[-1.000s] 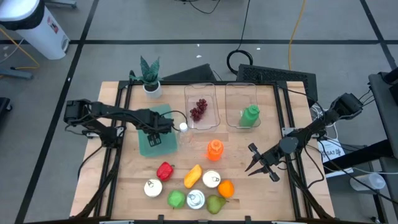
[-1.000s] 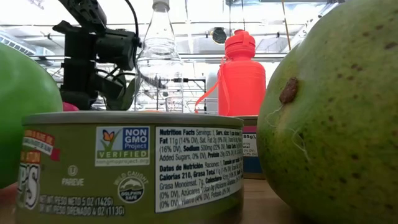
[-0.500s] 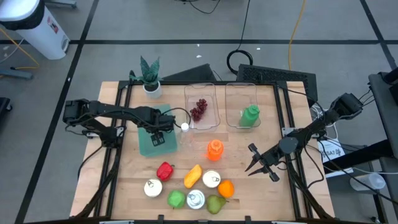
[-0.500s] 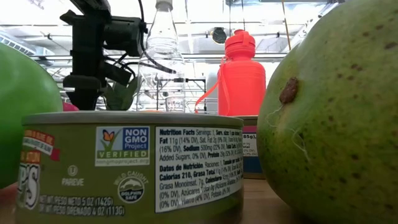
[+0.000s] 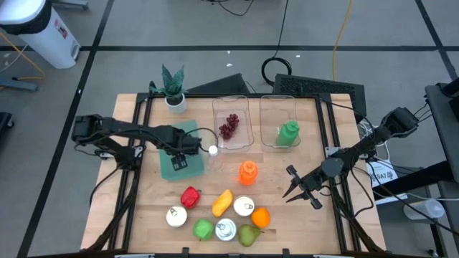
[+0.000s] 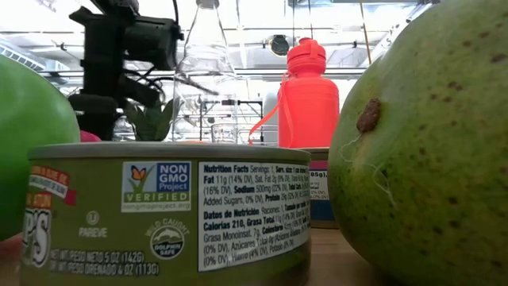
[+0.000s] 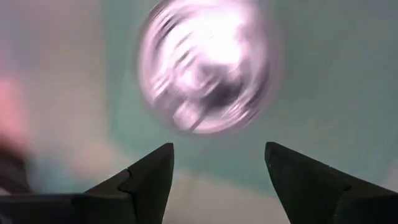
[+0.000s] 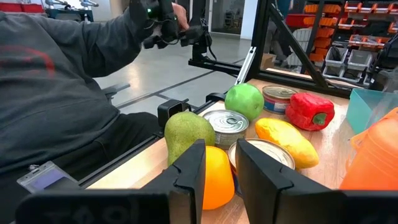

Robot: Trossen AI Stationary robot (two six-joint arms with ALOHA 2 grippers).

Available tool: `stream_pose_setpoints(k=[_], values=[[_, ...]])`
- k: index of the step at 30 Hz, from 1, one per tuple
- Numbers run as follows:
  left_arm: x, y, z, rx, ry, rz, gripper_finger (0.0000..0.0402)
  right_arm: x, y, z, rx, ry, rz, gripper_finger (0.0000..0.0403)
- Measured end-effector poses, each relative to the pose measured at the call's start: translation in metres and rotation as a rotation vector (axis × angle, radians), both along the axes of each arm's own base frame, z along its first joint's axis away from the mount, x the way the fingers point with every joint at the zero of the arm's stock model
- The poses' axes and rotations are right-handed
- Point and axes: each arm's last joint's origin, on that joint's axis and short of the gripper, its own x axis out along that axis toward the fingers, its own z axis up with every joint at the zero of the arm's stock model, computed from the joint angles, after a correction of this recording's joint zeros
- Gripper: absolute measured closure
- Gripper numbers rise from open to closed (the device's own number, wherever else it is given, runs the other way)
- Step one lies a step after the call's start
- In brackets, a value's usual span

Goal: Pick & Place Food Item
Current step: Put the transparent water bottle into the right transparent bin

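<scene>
A red pepper (image 5: 190, 196), a yellow mango (image 5: 223, 202) and an orange (image 5: 260, 216) lay on the pale wooden bench (image 5: 287, 179). The bottle (image 5: 247, 173) was orange, the apple (image 5: 204, 229) green, the tray (image 5: 181, 162) teal.
</scene>
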Motion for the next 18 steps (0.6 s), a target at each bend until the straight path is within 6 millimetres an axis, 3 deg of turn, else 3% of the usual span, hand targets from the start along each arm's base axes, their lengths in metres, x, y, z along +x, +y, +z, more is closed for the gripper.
stream_pose_setpoints(k=[4,8,13,18], values=[[-0.017,-0.001,0.008,0.085,0.108,0.077,0.0166,0.0,0.0,0.0,-0.001,0.0,0.0,0.0328],[-0.029,-0.005,0.023,0.19,0.065,0.11,0.0205,0.0,0.0,-0.001,-0.004,0.004,0.0,0.0328],[-0.045,-0.02,0.054,0.279,-0.238,0.068,0.027,0.0,0.0,-0.002,-0.012,0.014,0.0,0.0328],[-0.053,-0.045,0.093,0.284,-0.731,-0.099,0.0344,0.0,0.0,-0.002,-0.019,0.008,0.0,0.0328]])
